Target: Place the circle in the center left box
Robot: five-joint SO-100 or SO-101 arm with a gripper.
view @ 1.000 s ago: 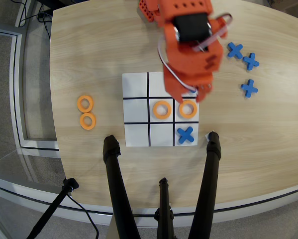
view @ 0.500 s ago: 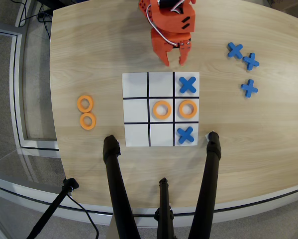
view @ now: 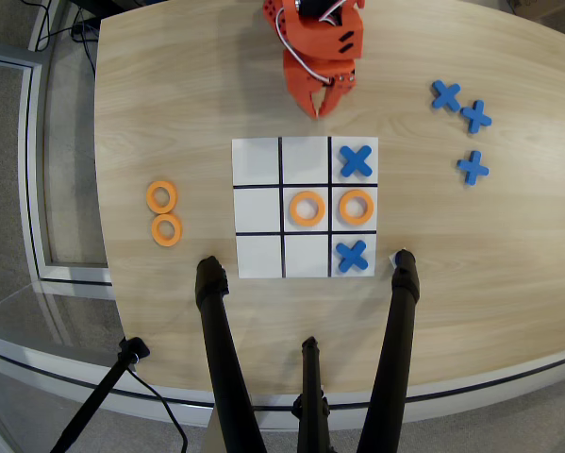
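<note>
Already the circle point(view: 357, 207) sits in the center right box point(view: 367, 223) at mid-right of the board, so your clenched, empty gripper point(view: 321, 107) risks knocking pieces if you reach back in.

Orange circle point(view: 356, 207) lying flat in the center right box point(view: 356, 186), a second ring point(view: 307, 208) in the middle cell beside it, blue crosses point(view: 356, 161) above and below, orange gripper point(view: 320, 107) above the board point(view: 258, 160), fingers nearly together, empty.

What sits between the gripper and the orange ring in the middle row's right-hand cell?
Overhead view: a blue cross lies between the gripper and that ring.
</note>
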